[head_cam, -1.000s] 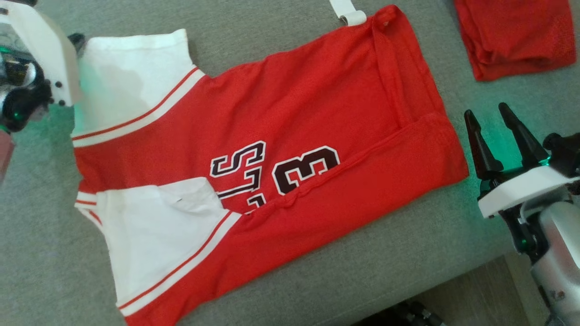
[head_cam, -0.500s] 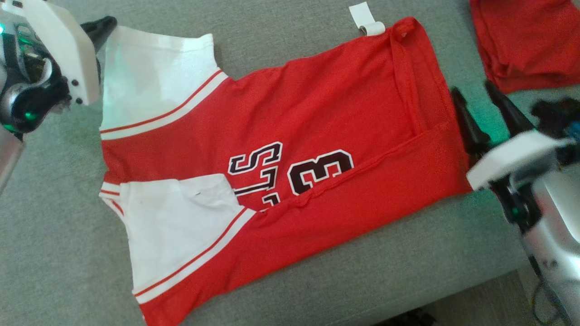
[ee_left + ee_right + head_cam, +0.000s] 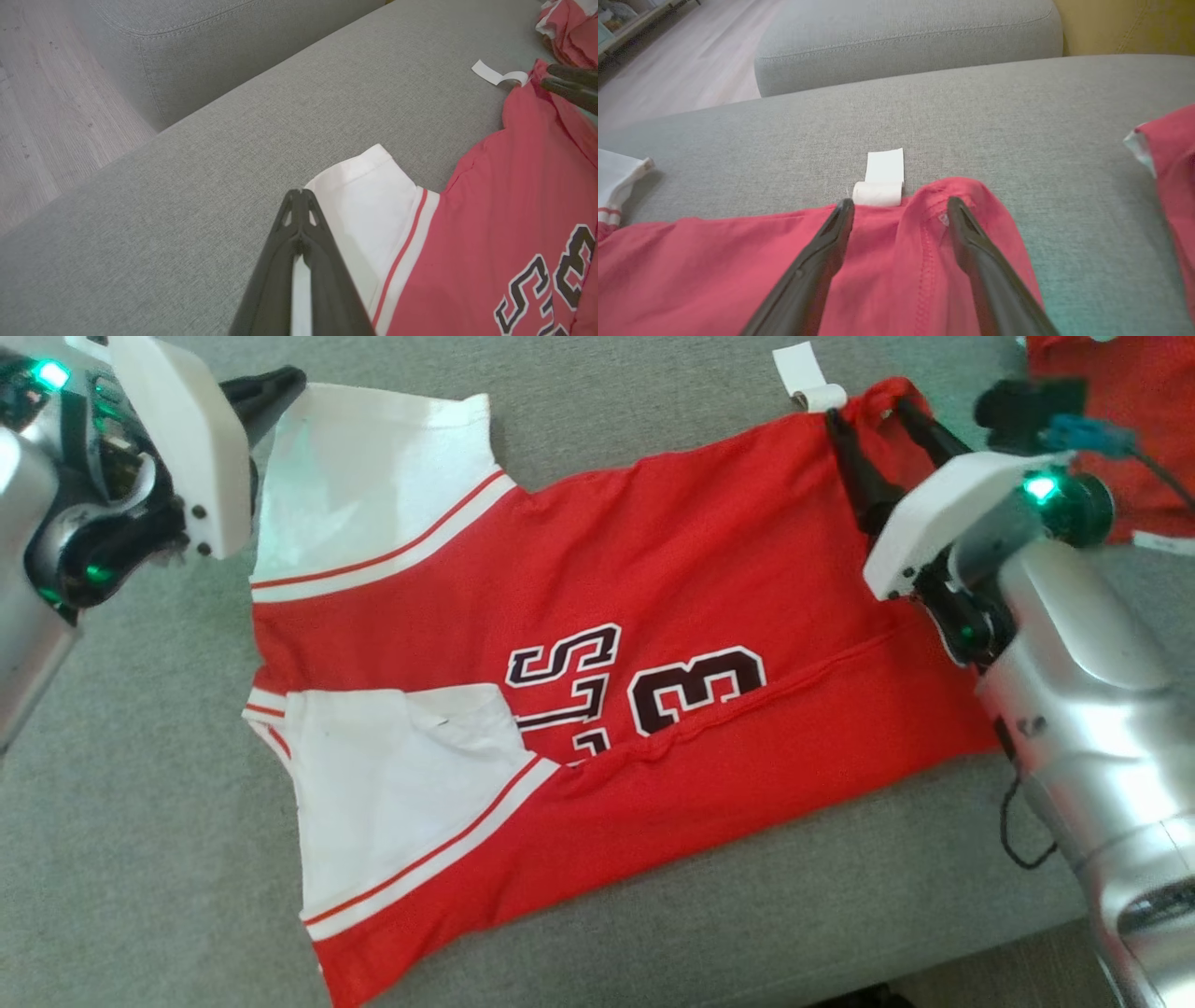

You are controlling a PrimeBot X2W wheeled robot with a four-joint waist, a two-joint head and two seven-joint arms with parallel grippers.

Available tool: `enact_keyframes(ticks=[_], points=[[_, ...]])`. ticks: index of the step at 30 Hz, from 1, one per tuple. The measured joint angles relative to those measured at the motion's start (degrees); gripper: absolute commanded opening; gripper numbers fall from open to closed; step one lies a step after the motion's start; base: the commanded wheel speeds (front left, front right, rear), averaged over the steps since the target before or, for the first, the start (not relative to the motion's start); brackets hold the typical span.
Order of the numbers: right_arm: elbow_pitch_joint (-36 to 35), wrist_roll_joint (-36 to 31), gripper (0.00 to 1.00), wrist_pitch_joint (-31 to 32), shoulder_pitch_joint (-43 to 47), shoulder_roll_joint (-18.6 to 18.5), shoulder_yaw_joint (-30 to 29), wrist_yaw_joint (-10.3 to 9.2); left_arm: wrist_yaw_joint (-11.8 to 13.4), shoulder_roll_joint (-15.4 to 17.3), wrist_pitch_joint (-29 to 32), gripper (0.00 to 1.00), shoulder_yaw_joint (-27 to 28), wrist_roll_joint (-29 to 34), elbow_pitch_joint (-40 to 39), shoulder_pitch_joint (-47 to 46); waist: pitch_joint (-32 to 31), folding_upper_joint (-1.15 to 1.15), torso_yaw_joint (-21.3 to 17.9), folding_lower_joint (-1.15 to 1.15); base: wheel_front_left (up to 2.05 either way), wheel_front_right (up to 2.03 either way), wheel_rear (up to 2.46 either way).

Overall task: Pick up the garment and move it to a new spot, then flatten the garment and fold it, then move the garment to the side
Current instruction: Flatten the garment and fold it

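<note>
Garment (image 3: pixel 653 551) flat on sofa (image 3: pixel 140 849). Right fingers (image 3: pixel 808 275) spread beside the tag (image 3: pixel 883 179), left fingers (image 3: pixel 327 270) pressed together far from it. Closing might catch just one layer.

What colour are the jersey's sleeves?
The sleeves are white with red-striped trim; head view shows it best.

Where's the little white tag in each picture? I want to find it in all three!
Head view: the white tag is near the top, right of the middle, at the red jersey's far corner.
Left wrist view: upper right, off the jersey's corner.
Right wrist view: in the middle, just past the jersey's edge.
Shared landmark: the right gripper, open, has its dark fingertips right beside the tag in all three.
</note>
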Motion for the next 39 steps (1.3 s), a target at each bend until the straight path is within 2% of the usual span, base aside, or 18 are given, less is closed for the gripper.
enact_keyframes(ticks=[7,9,11,13,16,18,19,24,28,34,39], points=[[10.9,-2.1,1.0,-1.0,-5.1,1.9,-0.2,0.0,0.0,0.0,-1.0,0.0,-2.1,-0.8,0.0,-1.1,0.4,0.0,0.9,0.0,0.0,0.0,0.0],[13.0,-2.3,0.81,-1.7,-6.2,2.5,-0.2,0.0,0.0,0.0,-1.5,0.0,-2.5,-0.8,0.1,-1.3,0.4,0.0,0.9,0.0,0.0,0.0,0.0],[14.8,-2.3,0.49,-2.4,-7.2,2.7,-0.3,0.0,0.0,0.0,-1.5,0.0,-3.2,-0.8,0.3,-1.7,0.4,0.0,1.0,0.0,0.0,0.0,0.0],[16.5,-2.6,0.43,-3.5,-8.0,2.6,-0.5,0.0,0.0,0.0,-2.2,0.0,-3.7,-1.4,0.5,-1.8,0.3,0.0,1.0,0.0,0.0,0.0,0.0],[18.3,-2.8,0.29,-5.5,-8.7,2.6,-0.7,0.0,0.0,0.1,-2.7,0.0,-4.4,-1.8,0.9,-1.8,0.2,0.0,1.1,0.0,0.0,0.0,0.0],[18.8,-2.8,0.04,-5.8,-8.8,2.6,-0.6,0.0,0.0,0.2,-3.1,0.0,-4.8,-1.9,1.2,-1.8,0.1,0.0,1.2,0.0,0.0,0.0,0.0],[18.9,-2.8,0.0,-6.0,-8.8,2.5,-0.5,0.0,0.0,0.2,-3.6,0.0,-5.0,-2.1,1.4,-1.8,0.0,0.0,1.2,0.0,0.0,0.0,0.0],[17.7,0.7,0.0,-7.3,-9.0,1.1,-0.4,0.0,0.0,0.3,-7.8,0.0,-5.4,-2.4,1.5,-2.0,-0.4,0.0,1.6,0.0,0.0,0.0,0.0],[12.3,6.8,0.0,-7.4,-7.9,-1.4,0.5,0.0,0.0,0.1,-12.0,0.0,-5.1,-5.1,0.8,-3.0,-1.3,0.0,2.4,0.0,0.0,0.0,0.0],[1.8,15.5,0.0,-6.9,-0.1,-9.2,2.7,0.0,0.0,0.6,-16.1,0.0,-4.8,-9.7,-5.2,-2.5,-3.4,0.0,4.8,-0.01,0.0,0.0,0.0],[-2.5,17.5,0.0,-5.9,7.2,-15.2,3.7,0.0,0.0,2.9,-18.1,0.0,-5.7,-12.2,-8.8,2.2,-5.3,0.0,7.4,-0.02,0.0,0.0,0.0]])
